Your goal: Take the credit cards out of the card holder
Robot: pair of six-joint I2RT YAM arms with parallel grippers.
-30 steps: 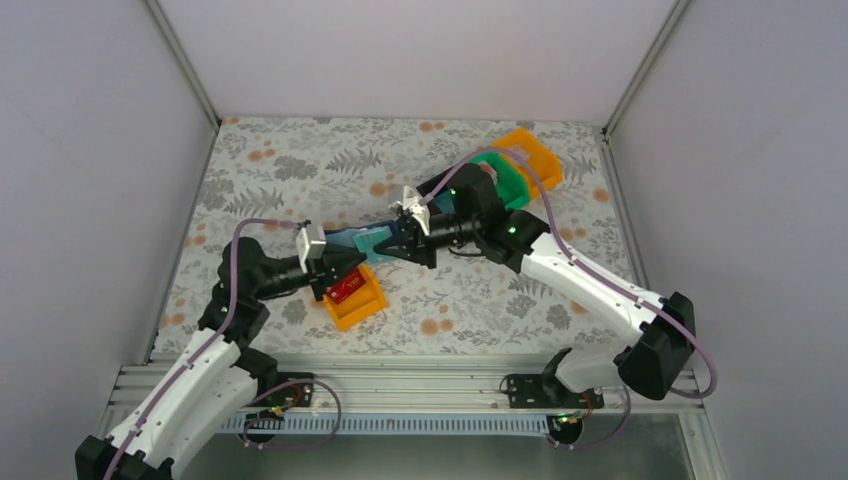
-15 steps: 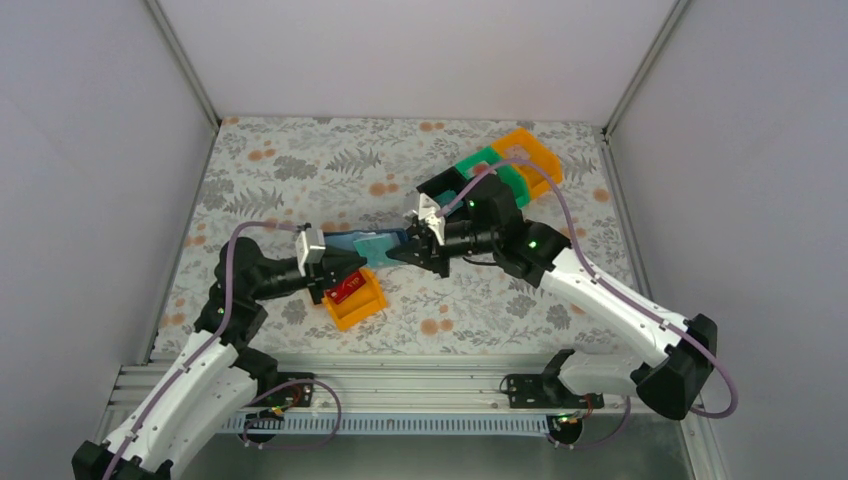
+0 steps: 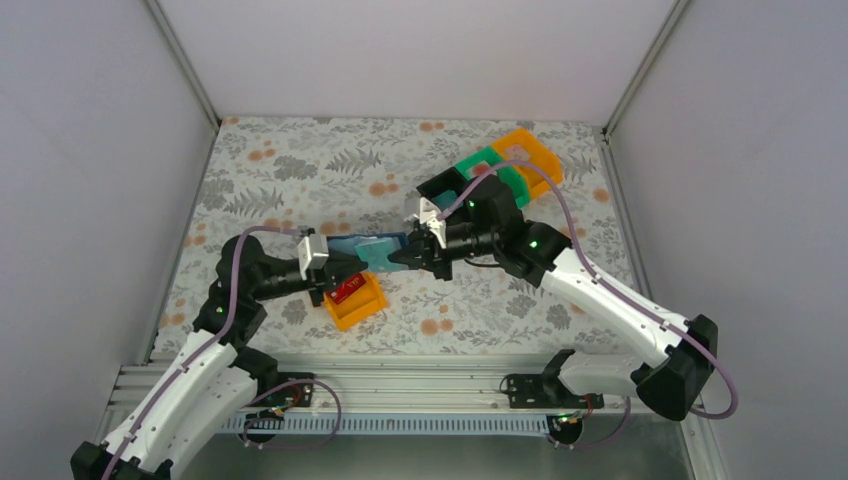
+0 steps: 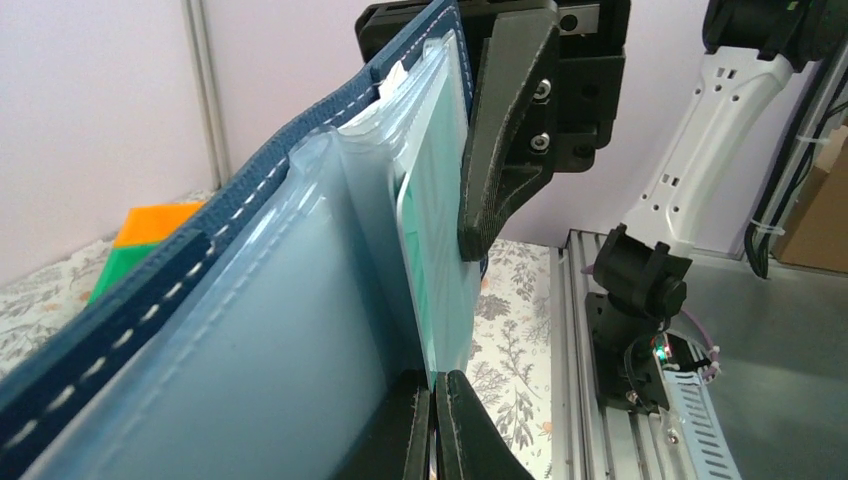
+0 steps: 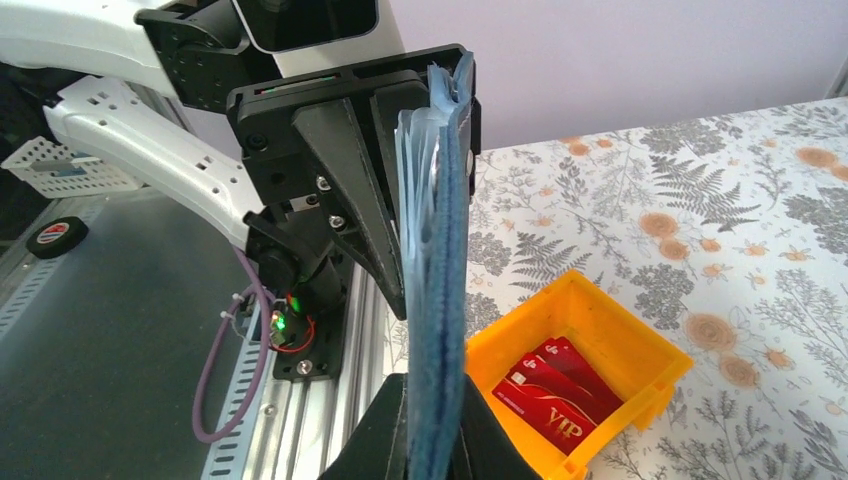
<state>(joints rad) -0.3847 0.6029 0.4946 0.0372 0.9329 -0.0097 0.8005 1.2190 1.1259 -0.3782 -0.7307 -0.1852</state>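
Note:
The card holder, a navy wallet with pale clear sleeves, hangs above the table, stretched between both grippers. My left gripper is shut on the thin lower edge of a sleeve that carries a light teal card. From the opposite end my right gripper is shut on the wallet's navy cover; one of its fingers presses on the teal card's face. In the top view the left gripper and right gripper nearly meet. Two red credit cards lie in an orange bin underneath.
That orange bin sits just in front of the held wallet. A black bin, a green bin and a second orange bin stand stacked at the back right. The aluminium rail runs along the near edge.
My right arm shifted slightly at the wallet's right end; its jaws opened briefly, then closed on the wallet. The left gripper stayed shut and barely shifted.

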